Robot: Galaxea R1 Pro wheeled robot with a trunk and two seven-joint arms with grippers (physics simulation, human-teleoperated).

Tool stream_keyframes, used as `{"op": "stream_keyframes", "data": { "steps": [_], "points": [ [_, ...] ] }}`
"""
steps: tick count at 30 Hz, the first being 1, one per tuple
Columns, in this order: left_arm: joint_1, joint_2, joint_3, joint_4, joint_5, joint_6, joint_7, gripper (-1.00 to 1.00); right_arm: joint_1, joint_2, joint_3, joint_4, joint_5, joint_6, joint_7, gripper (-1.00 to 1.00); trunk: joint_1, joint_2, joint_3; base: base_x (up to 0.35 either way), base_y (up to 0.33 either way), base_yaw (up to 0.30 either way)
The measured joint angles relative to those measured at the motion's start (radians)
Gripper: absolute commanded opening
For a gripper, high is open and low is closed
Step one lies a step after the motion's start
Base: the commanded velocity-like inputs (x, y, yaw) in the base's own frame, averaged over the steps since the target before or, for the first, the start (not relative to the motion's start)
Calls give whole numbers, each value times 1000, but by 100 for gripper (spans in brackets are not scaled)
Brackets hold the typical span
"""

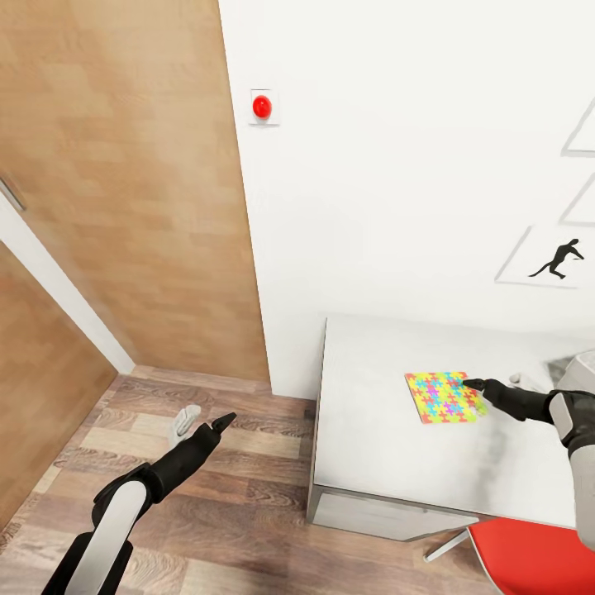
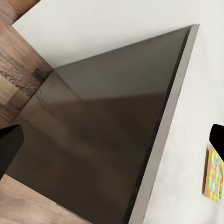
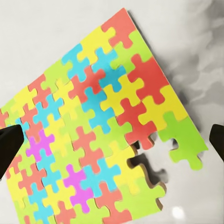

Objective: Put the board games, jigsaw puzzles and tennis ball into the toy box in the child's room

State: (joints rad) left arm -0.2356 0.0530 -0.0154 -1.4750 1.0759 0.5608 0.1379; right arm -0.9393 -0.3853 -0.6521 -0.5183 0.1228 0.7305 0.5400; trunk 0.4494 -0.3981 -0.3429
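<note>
Your right gripper (image 1: 473,383) hangs with fingers wide over the puzzle (image 1: 443,397) on the table (image 1: 372,463); your left gripper's (image 1: 225,420) finger spread cannot be told.

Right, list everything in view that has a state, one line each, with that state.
Jigsaw puzzle: flat on the table, a piece missing near one edge, not lifted.
Right pincer: open, fingertips at the puzzle's edge.
Left pincer: low over the wood floor beside the table, holding nothing; open or shut unclear.
Door: appears closed.
</note>
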Motion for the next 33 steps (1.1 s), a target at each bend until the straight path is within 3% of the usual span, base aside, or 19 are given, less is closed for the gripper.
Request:
{"op": "stream_keyframes", "data": {
  "steps": [33],
  "points": [
    [0, 0, 0, 0, 0, 0, 0, 100, -13, 4, 2, 47, -4, -13, -23, 100, 0, 0, 0, 0, 0, 0]
  ]
}}
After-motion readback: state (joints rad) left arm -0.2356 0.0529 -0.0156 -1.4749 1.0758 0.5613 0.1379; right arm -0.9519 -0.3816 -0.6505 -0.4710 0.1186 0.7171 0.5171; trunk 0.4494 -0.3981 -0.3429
